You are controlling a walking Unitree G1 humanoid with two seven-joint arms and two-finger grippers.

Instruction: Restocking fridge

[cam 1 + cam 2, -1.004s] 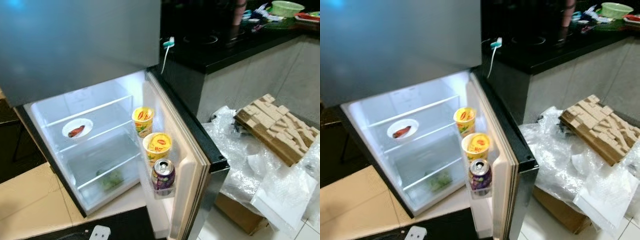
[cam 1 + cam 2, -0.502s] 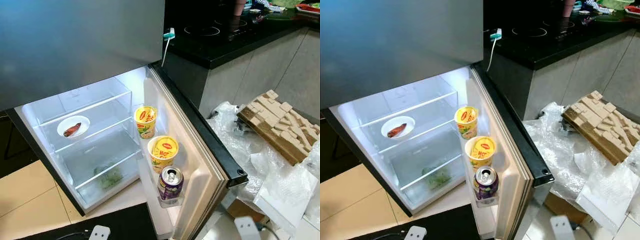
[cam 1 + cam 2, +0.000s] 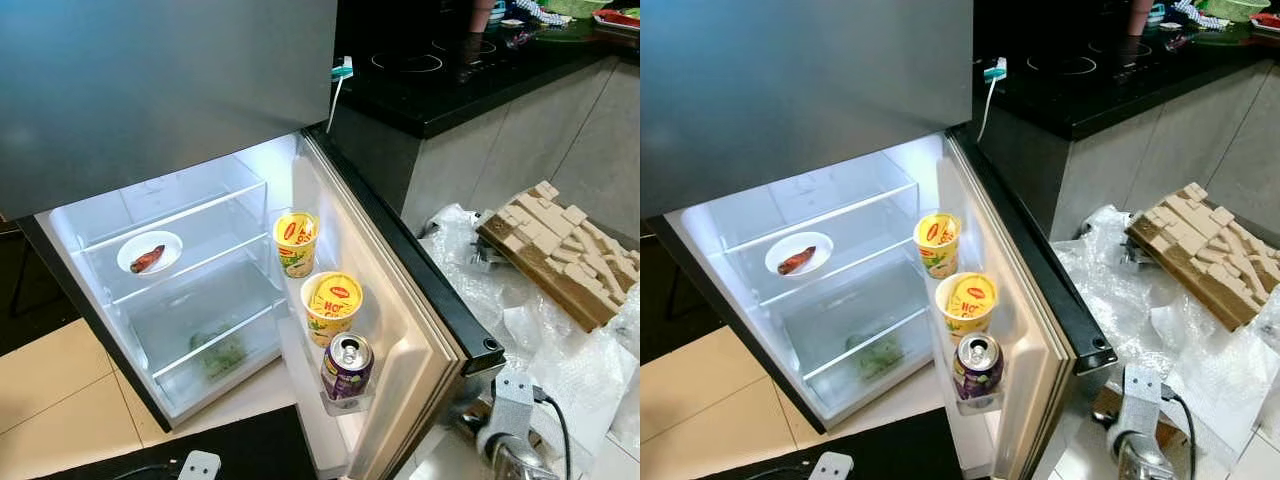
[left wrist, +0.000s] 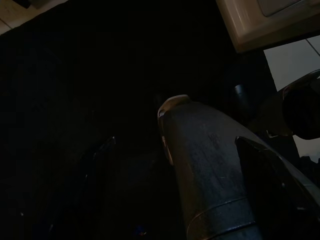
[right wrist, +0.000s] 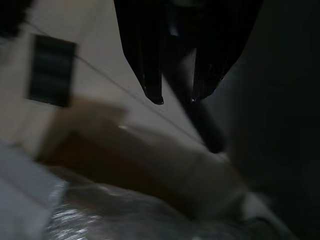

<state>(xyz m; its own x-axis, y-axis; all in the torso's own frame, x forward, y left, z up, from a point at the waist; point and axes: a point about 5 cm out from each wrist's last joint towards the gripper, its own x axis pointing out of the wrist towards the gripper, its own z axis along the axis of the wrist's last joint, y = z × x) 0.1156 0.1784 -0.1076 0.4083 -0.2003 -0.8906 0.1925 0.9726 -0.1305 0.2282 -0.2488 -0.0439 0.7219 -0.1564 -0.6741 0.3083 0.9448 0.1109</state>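
The fridge's lower compartment (image 3: 190, 290) stands open and lit, its door (image 3: 400, 260) swung out to the right. The door shelf holds two yellow noodle cups (image 3: 297, 240) (image 3: 331, 303) and a purple can (image 3: 347, 366). Inside, a white bowl (image 3: 149, 252) with something reddish sits on a glass shelf, and greens (image 3: 220, 352) lie in the drawer below. My right arm (image 3: 510, 420) reaches up low beside the door's outer edge. In the right wrist view, blurred, the right gripper (image 5: 179, 97) is open with nothing between its fingers. The left gripper (image 4: 240, 170) hangs in the dark.
Crumpled plastic wrap (image 3: 530, 320) and a cardboard packing piece (image 3: 555, 250) lie on the floor right of the door. A black counter (image 3: 460, 80) runs behind, with a cable (image 3: 340, 72) hanging at its corner. The white top of my left wrist shows above a black mat in front.
The camera has shifted, so the whole scene sits slightly differently. My right arm has risen into view at the lower right, beside the door's edge.
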